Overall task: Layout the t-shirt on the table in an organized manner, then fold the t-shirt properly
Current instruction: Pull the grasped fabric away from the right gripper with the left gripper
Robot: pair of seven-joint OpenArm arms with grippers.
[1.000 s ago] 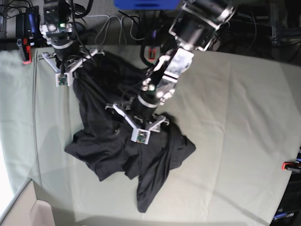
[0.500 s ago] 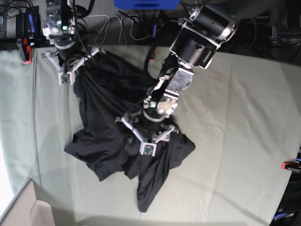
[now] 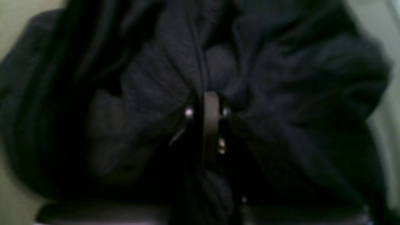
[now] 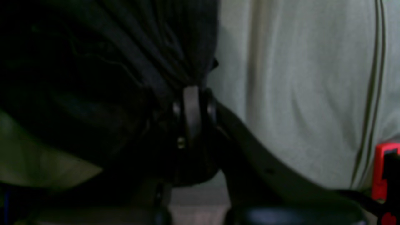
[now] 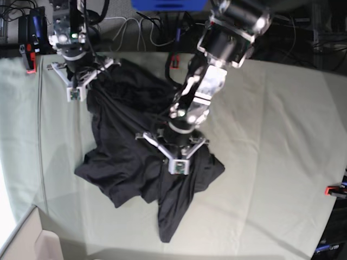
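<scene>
The black t-shirt [image 5: 130, 157] lies bunched up on the table [image 5: 271, 135]; the left gripper [image 5: 174, 156] pinches its middle tight; the right gripper [image 5: 76, 86] pinches its far corner tight.

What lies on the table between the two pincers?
In the base view, only the t-shirt lies there: crumpled black fabric runs from the right pincer to the left pincer, covering the table. Each pincer is shut on it.
</scene>
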